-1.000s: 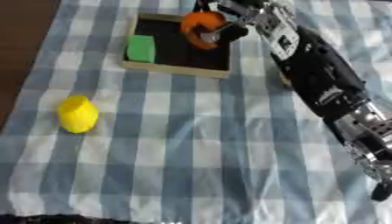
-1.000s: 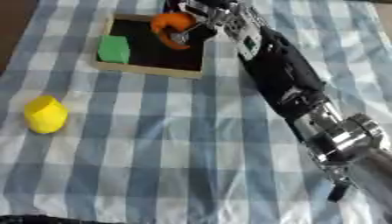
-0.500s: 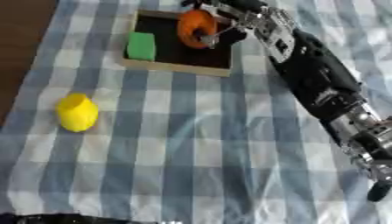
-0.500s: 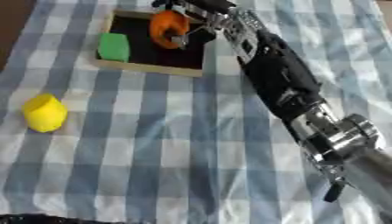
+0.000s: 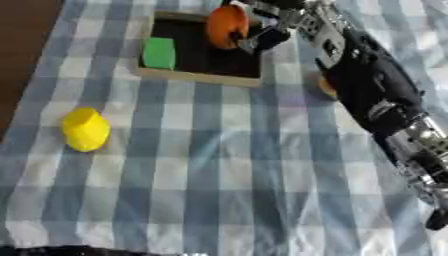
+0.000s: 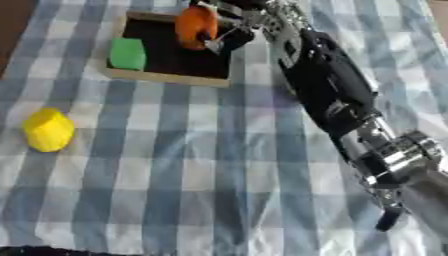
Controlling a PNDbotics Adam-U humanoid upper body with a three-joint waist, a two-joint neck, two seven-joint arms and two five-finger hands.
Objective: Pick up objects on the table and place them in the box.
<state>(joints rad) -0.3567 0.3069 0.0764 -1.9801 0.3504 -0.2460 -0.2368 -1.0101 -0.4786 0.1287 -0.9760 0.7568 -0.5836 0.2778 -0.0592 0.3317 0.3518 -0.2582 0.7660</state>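
The right hand (image 5: 262, 22) reaches over the shallow dark-floored box (image 5: 199, 75) with fingers curled round an orange round object (image 5: 225, 26), while a green block (image 5: 159, 53) lies inside the box and a yellow object (image 5: 85, 129) rests on the checked cloth (image 5: 219, 175) well apart.

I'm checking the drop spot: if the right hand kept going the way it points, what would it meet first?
Probably the dark floor of the box: the right hand points left over it, its fingers curled round the orange object. The green block lies farther along; depth is unclear.
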